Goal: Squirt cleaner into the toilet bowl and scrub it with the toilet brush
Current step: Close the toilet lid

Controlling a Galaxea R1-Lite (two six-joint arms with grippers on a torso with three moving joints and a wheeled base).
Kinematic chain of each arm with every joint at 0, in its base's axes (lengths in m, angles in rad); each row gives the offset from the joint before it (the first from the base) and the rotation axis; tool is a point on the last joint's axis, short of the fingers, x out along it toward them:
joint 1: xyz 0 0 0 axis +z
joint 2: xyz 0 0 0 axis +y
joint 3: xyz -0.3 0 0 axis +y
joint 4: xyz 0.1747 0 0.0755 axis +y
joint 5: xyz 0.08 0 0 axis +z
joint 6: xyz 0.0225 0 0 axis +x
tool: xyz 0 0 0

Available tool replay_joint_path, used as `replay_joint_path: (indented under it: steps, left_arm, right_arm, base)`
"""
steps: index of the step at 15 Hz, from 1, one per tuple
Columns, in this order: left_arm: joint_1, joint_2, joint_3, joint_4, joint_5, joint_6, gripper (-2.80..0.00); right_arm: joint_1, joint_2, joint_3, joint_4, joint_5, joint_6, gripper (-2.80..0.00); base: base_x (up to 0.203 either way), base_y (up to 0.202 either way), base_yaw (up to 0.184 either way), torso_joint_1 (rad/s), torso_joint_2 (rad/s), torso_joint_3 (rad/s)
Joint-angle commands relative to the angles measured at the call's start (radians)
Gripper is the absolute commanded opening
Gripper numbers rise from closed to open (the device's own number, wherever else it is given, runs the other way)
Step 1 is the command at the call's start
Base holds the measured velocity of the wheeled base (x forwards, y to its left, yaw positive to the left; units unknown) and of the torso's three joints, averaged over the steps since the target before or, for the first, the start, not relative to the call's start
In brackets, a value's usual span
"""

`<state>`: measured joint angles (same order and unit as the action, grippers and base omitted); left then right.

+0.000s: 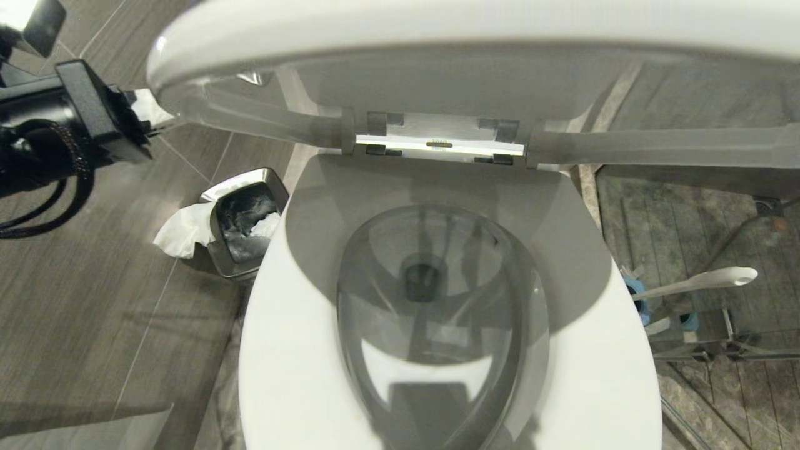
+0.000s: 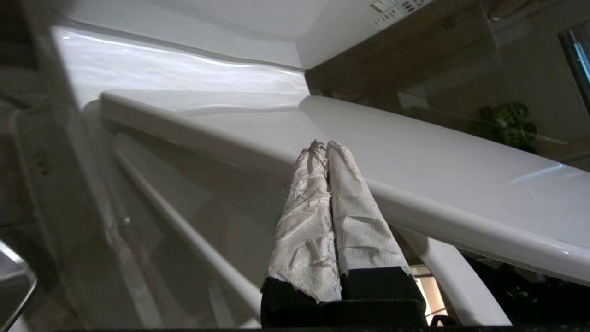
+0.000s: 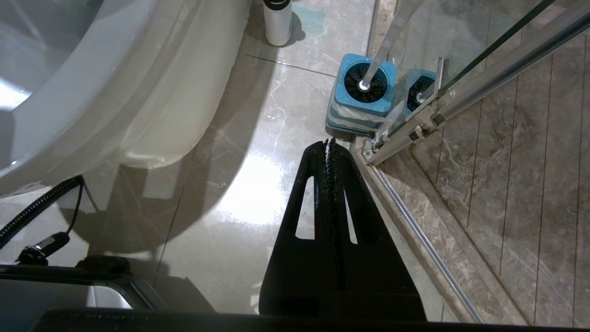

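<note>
The toilet bowl point(image 1: 294, 350) fills the middle of the head view, its lid point(image 1: 437, 25) raised at the back. My left gripper point(image 1: 150, 111) is at the lid's left edge. Its paper-wrapped fingers point(image 2: 355, 216) are shut with nothing between them, tips point(image 2: 325, 145) against the lid's rim point(image 2: 438, 157). The toilet brush point(image 1: 700, 282) stands right of the bowl, its black head point(image 3: 364, 83) in a blue holder point(image 3: 343, 108). My right gripper point(image 3: 328, 143) hangs shut and empty over the floor just short of that holder. A white bottle point(image 3: 277, 20) stands by the toilet's base; whether it is the cleaner I cannot tell.
A square steel waste bin point(image 1: 247, 222) with white tissue point(image 1: 184, 231) hanging over its side stands on the floor left of the bowl. A glass shower door with a chrome rail point(image 3: 415, 124) runs right next to the brush holder. A black cable point(image 3: 41, 207) lies near the toilet's base.
</note>
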<state>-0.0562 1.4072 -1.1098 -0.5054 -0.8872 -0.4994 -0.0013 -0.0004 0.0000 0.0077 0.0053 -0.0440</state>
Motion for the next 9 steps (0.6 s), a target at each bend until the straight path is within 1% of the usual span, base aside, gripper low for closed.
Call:
replay_joint_path:
  steps: [1, 2, 3, 5, 6, 7, 9]
  left_arm:
    - [0.064, -0.106, -0.016, 0.112, -0.003, -0.004, -2.8]
    - [0.098, -0.126, -0.032, 0.205, -0.005, -0.002, -2.8]
    - [0.117, -0.143, -0.058, 0.299, -0.005, 0.004, -2.8]
    - [0.128, -0.16, -0.131, 0.464, 0.002, 0.011, -2.8]
    - [0.129, -0.166, -0.164, 0.512, 0.01, 0.012, -2.8]
    - [0.13, -0.171, -0.195, 0.538, 0.019, 0.013, -2.8]
    - [0.13, -0.174, -0.228, 0.547, 0.027, 0.012, -2.8]
  right_arm:
    - [0.0, -0.001, 0.002, 0.0, 0.001, 0.0, -2.8]
    - [0.0, -0.001, 0.002, 0.0, 0.002, 0.0, -2.8]
    - [0.0, -0.001, 0.002, 0.0, 0.001, 0.0, -2.8]
    - [0.0, -0.001, 0.002, 0.0, 0.001, 0.0, -2.8]
    - [0.0, -0.001, 0.002, 0.0, 0.001, 0.0, -2.8]
    - [0.0, -0.001, 0.002, 0.0, 0.002, 0.0, -2.8]
    - [0.0, -0.001, 0.002, 0.0, 0.001, 0.0, -2.8]
  base:
    - [0.0, 0.0, 0.0, 0.0, 0.0, 0.0]
    - [0.0, 0.0, 0.0, 0.0, 0.0, 0.0]
    - [0.0, 0.0, 0.0, 0.0, 0.0, 0.0]
    - [0.0, 0.0, 0.0, 0.0, 0.0, 0.0]
    - [0.0, 0.0, 0.0, 0.0, 0.0, 0.0]
    - [0.0, 0.0, 0.0, 0.0, 0.0, 0.0]
    - [0.0, 0.0, 0.0, 0.0, 0.0, 0.0]
